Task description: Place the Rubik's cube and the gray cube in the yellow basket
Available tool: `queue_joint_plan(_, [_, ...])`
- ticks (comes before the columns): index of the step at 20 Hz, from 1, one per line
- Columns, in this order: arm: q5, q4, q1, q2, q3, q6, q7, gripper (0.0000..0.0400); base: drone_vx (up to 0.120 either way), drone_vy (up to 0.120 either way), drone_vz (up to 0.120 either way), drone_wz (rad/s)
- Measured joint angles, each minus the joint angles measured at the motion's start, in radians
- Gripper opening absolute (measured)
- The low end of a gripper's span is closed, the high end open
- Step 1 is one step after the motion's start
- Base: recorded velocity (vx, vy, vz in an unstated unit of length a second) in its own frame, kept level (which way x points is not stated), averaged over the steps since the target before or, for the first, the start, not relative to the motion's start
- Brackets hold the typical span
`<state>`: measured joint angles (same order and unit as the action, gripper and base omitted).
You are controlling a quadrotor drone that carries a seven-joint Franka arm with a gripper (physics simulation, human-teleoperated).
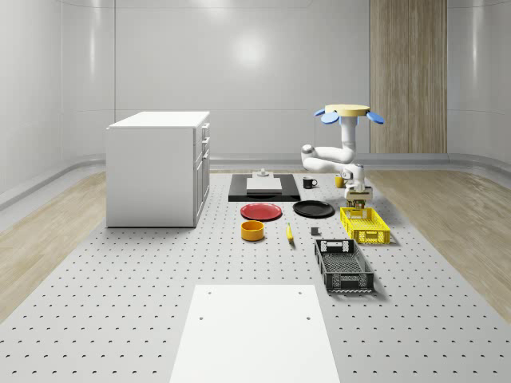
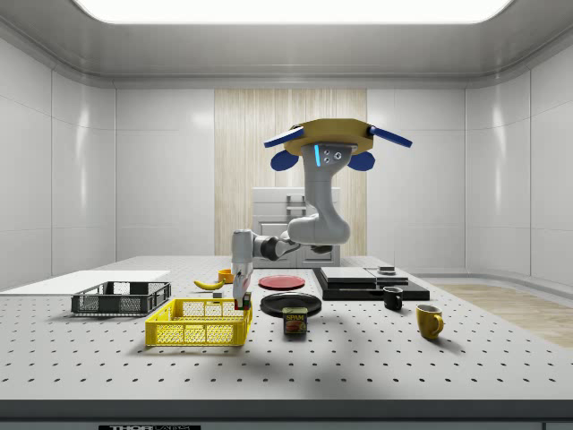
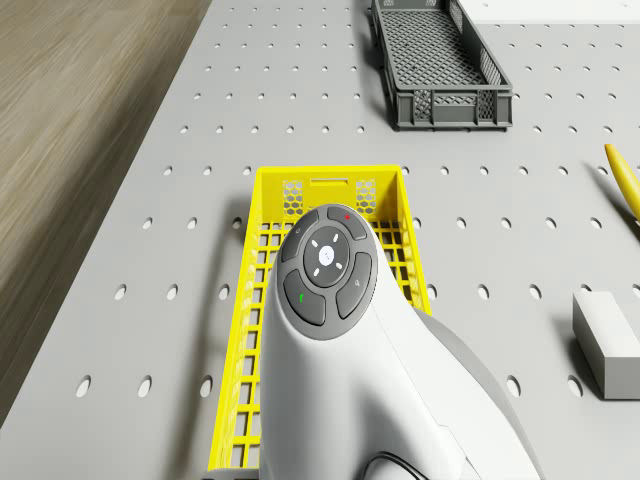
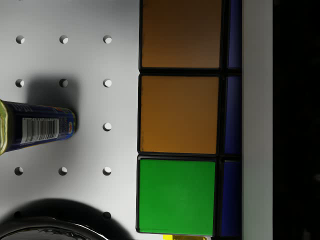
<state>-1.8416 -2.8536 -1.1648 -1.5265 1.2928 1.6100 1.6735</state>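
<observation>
We see the table (image 1: 120, 319) from above its near end and from one side; both views share the yellow basket (image 1: 365, 226) and the drone (image 2: 333, 139).

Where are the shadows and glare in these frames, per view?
Whole-scene view: soft glare patch on the back wall. Side view: bright ceiling light panel, faint shadow on the table under the yellow basket. Drone view: the arm throws a thin shadow line beside the basket. Wrist view: dark shadow behind the can; the Rubik's cube is evenly lit, its far side dark blue.
</observation>
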Motion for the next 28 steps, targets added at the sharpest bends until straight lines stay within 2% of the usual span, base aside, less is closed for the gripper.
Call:
queue_joint_plan(9, [0.003, 0.0, -0.002, -0.007, 0.001, 0.006, 0.001, 0.032, 0.12, 0.0, 0.0, 0.0])
queue_joint_plan(16, [-0.014, 0.006, -0.006, -0.012, -0.019, 0.018, 0.003, 0.032, 0.0, 0.0, 0.0, 0.0])
queue_joint_plan(28, [-0.172, 0.065, -0.045, -0.01, -0.186, 0.086, 0.02, 0.032, 0.0, 0.0, 0.0, 0.0])
